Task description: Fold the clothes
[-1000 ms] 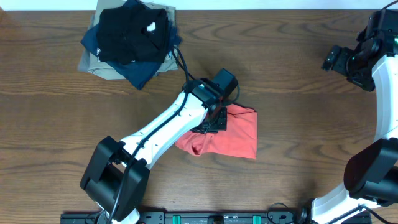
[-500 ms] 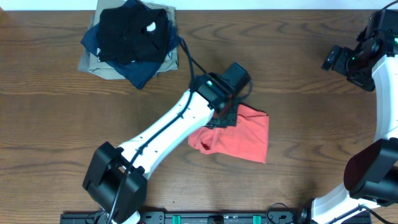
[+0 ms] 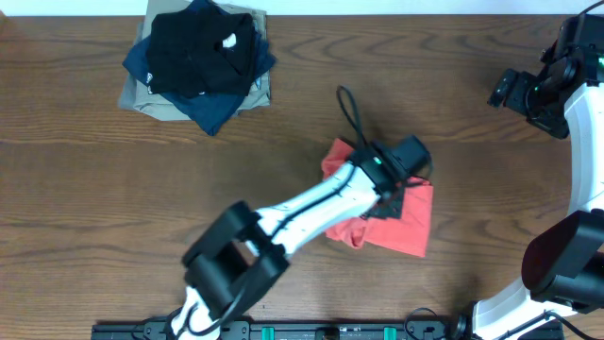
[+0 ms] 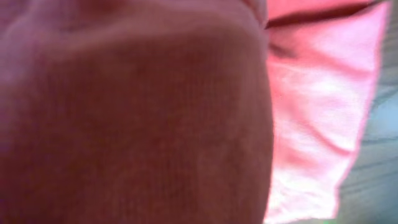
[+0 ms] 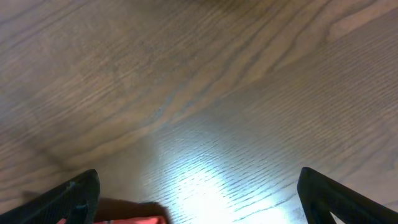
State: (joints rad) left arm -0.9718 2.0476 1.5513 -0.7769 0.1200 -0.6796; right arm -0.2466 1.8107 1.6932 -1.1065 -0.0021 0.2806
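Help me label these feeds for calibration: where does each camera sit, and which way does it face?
Overhead: above the table, facing down on the red-orange T-shirt and a pile of dark garments; left arm and right arm show.
Left wrist: on the left arm, close against blurred T-shirt fabric; no body visible.
Right wrist: on the right arm, faces down at bare wood; open right tool, its fingertips in the bottom corners.
Shared: overhead and left wrist both see the T-shirt.
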